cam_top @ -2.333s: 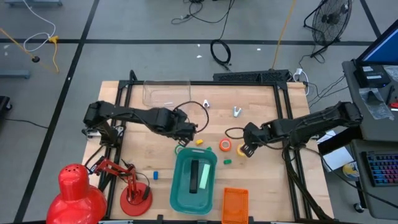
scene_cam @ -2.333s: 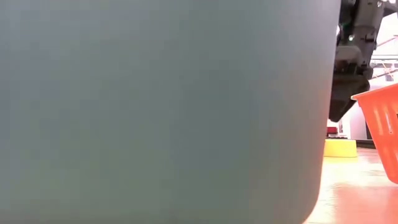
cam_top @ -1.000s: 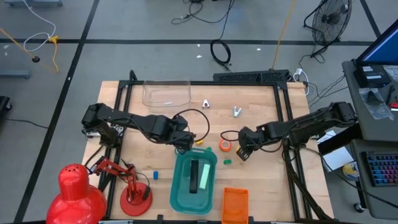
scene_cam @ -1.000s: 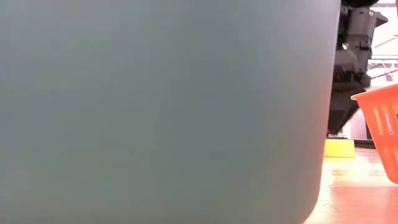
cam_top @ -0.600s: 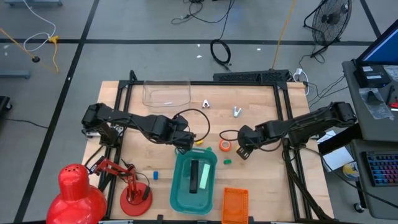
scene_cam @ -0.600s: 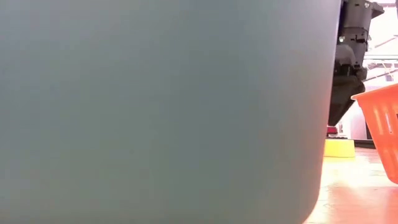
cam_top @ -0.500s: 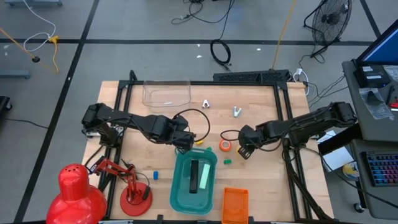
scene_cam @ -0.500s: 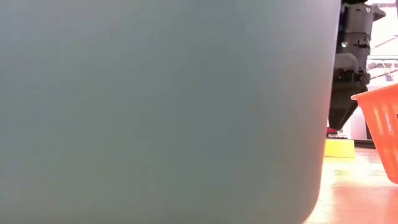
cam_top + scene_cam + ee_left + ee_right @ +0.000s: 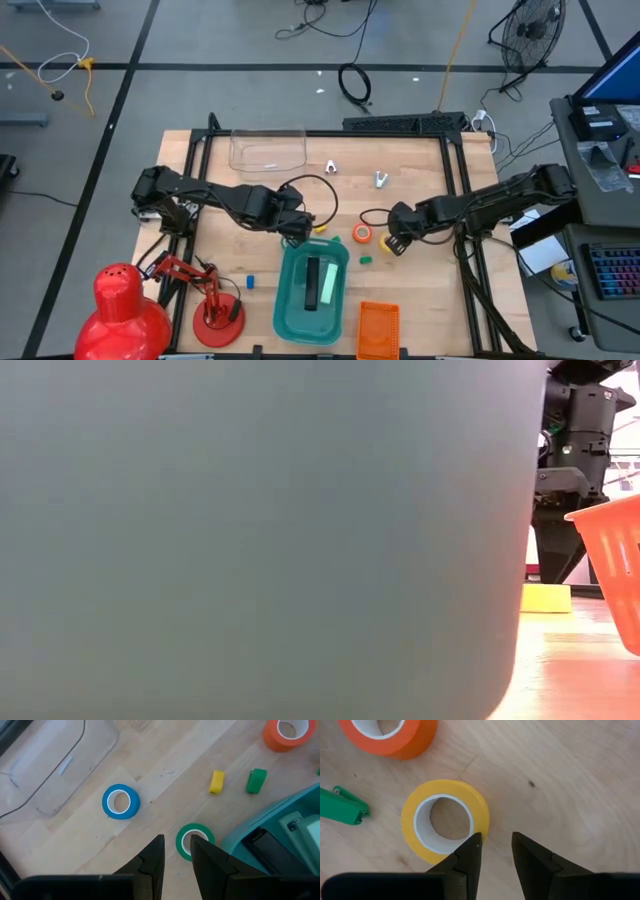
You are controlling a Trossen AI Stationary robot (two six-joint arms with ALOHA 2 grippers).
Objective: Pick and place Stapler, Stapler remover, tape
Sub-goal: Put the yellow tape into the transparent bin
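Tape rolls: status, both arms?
Left gripper open over green tape, beside teal bin. Right gripper open at yellow tape, holding nothing. Orange tape close by.

teal bin wall (image 9: 260,530) fills view | dark arm (image 9: 565,480) behind | yellow tape (image 9: 546,598) | orange basket (image 9: 612,565)

I see orange tape (image 9: 387,737), yellow tape (image 9: 445,820), blue tape (image 9: 120,802), green tape (image 9: 194,840), and a teal bin (image 9: 312,290).

Stapler (image 9: 312,283) inside bin (image 9: 287,320)
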